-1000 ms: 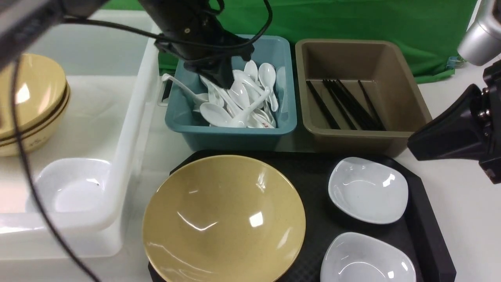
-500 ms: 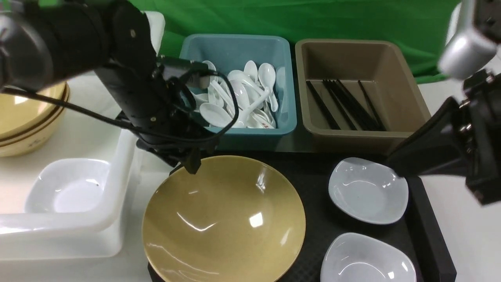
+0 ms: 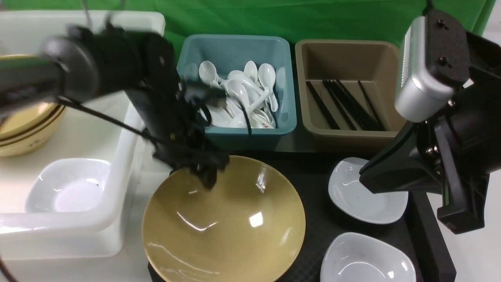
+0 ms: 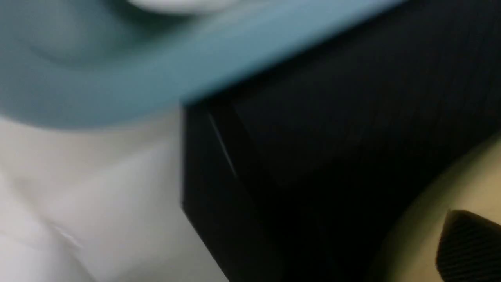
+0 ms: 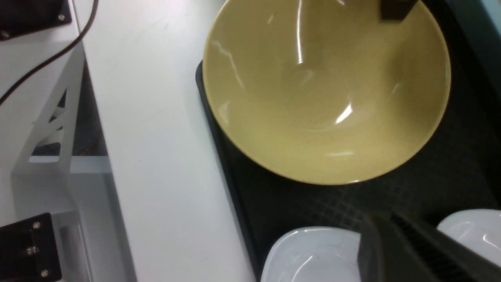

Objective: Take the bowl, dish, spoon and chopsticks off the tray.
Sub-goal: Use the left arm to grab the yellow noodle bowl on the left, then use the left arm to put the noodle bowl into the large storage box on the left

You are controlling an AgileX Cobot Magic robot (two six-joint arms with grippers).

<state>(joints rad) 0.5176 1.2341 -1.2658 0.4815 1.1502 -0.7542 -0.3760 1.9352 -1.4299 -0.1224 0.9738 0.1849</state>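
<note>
The bowl (image 3: 235,235) sits on the tray (image 3: 305,266) - glossy mustard-yellow, wide and round, approx. smooth throughout. The tray is black w/ a textured floor and raised rim. Two white dishes (image 3: 368,258), glossy, w/ rounded corners, lie on it beside the bowl. The spoon: several white, deep-scooped units (image 3: 267,76) are in the blue tub (image 3: 287,98); chopsticks (image 3: 352,105), thin, matte black, lie in the brown tub (image 3: 403,90). I cannot tell which are the task's.

My L gripper (image 3: 209,180), motion-blurred, is over the bowl's far-left rim - jaws parted, nothing held; contact w/ the rim cannot be confirmed. My R gripper (image 3: 370,182) is clenched, empty, above the farther dish.
</note>
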